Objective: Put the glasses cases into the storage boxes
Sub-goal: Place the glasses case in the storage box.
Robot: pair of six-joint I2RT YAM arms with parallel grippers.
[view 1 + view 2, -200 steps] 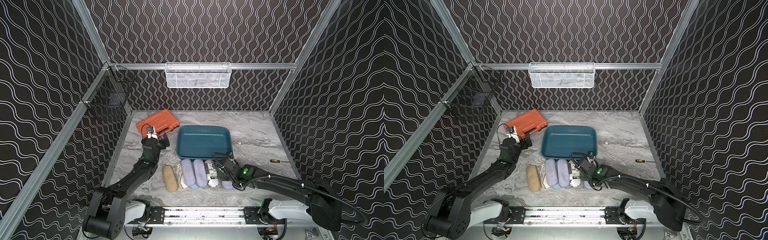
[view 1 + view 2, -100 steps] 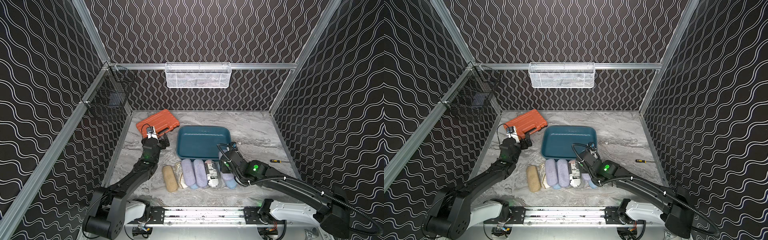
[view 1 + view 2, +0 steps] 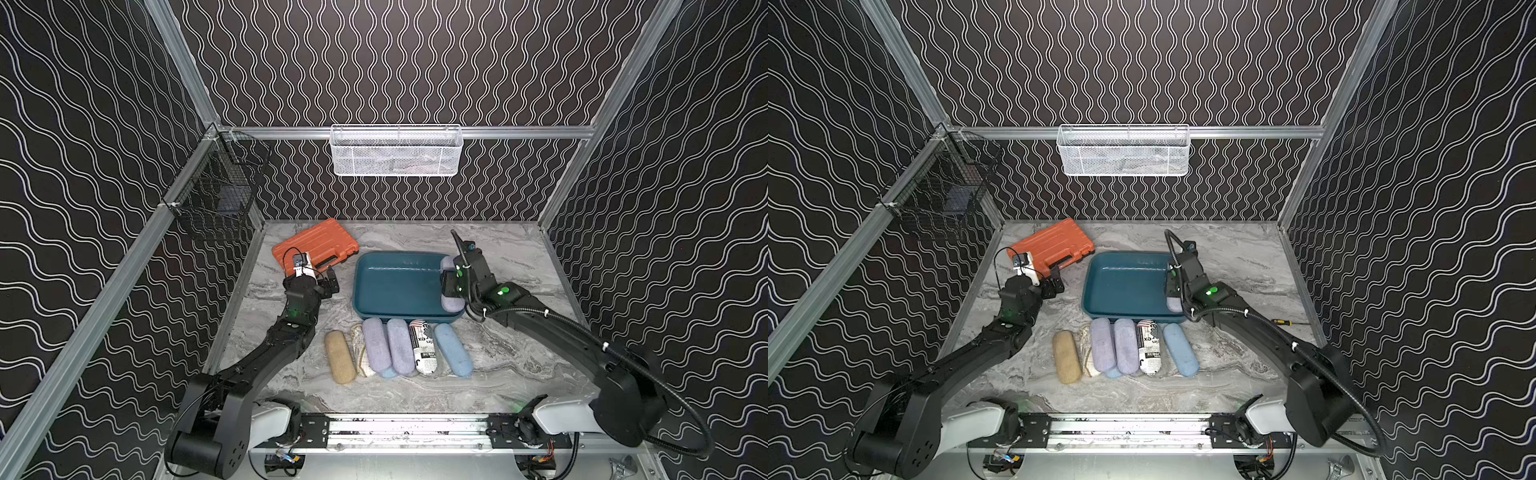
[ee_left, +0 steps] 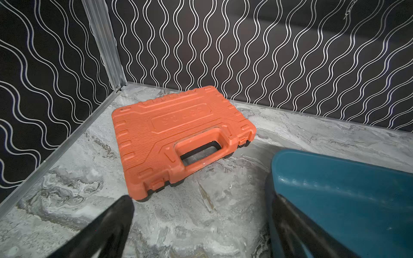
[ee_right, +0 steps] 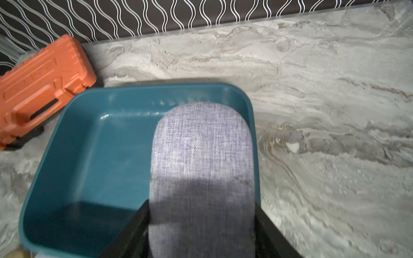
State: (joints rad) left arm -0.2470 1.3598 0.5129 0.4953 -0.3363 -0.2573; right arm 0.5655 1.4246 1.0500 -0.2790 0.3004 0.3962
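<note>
My right gripper (image 5: 201, 207) is shut on a lilac fabric glasses case (image 5: 201, 145), a finger on each long side. It holds the case lengthwise over the right side of the dark teal storage box (image 5: 100, 145), which has nothing else inside. Both top views show that case (image 3: 453, 305) (image 3: 1174, 305) at the box's (image 3: 395, 282) right wall. Several more glasses cases lie in a row in front of the box: tan (image 3: 339, 356), cream map-print (image 3: 360, 353), two lilac (image 3: 375, 345), newspaper-print (image 3: 423, 347) and light blue (image 3: 453, 349). My left gripper (image 4: 204, 212) is open over bare table left of the box.
An orange ribbed tool case (image 3: 316, 245) lies at the back left, just beyond my left gripper. A white mesh basket (image 3: 397, 149) hangs on the back wall and a black wire basket (image 3: 216, 199) on the left wall. A small screwdriver (image 3: 1281, 322) lies right of my right arm.
My right gripper has lifted the lilac case from the right end of the row and carried it back over the box's right side. The left arm has stayed still.
</note>
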